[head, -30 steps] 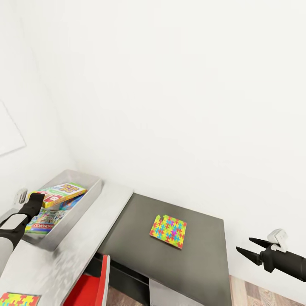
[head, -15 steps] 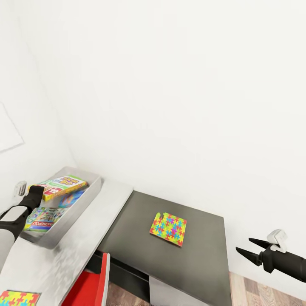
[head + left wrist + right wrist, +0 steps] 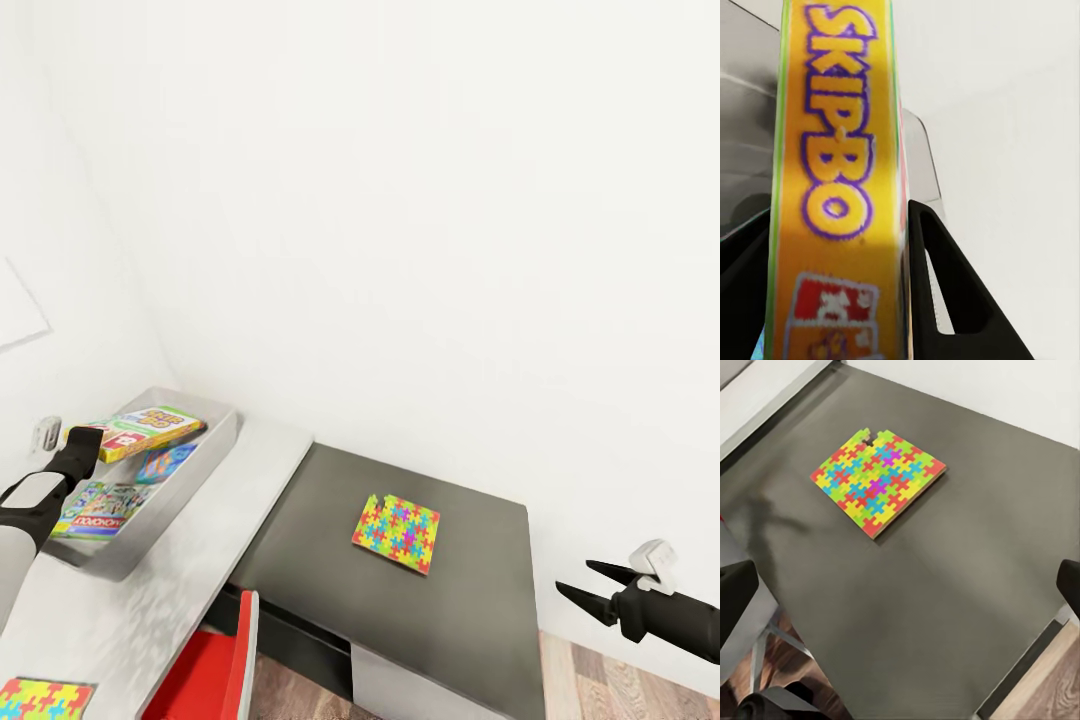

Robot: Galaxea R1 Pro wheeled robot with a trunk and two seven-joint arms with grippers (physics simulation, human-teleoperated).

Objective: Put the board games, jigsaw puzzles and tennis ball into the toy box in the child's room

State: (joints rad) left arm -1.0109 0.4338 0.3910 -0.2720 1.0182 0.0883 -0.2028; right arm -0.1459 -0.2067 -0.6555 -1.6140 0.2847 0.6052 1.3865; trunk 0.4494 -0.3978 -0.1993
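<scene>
Where the head view shows the scene, these things are seen:

Left gripper [image 3: 88, 440]: it is closed on the Skip-Bo box [image 3: 142, 431] and holds it by one short end, above the toy box [image 3: 215, 452]. In the left wrist view the black fingers [image 3: 945, 262] press on both sides of the box [image 3: 836, 195].

Skip-Bo box: a flat board game with a yellow face, a green border and yellow letters with purple outline; a red patch is near the held end. It is lifted and a little tilted over the far part of the toy box.

Toy box: a shallow grey metal tray on the light grey table [image 3: 150, 610], close to the white wall. Its side wall is plain and a little shiny.

Board games in the toy box: one green box with the word in white on red [image 3: 95, 508] lies flat at the near part; a second one, blue with colours [image 3: 165, 462], lies under the held box. Details of the blue one are too small to read.

Jigsaw puzzle on the dark table [image 3: 396, 533]: a thin square of many small pieces in yellow, green, red, blue and orange, with a small notch at one corner. It lies flat and alone on the dark grey table [image 3: 470, 620]. The right wrist view shows it [image 3: 879, 480] the same way.

Second jigsaw puzzle [image 3: 40, 698]: the same colours, at the near edge of the light table, cut by the picture edge.

Right gripper [image 3: 592, 588]: its two black fingers are spread apart and hold nothing; it hangs beside the dark table, well apart from the puzzle.

Red chair [image 3: 215, 670]: it stands between the two tables, below their edges.
</scene>
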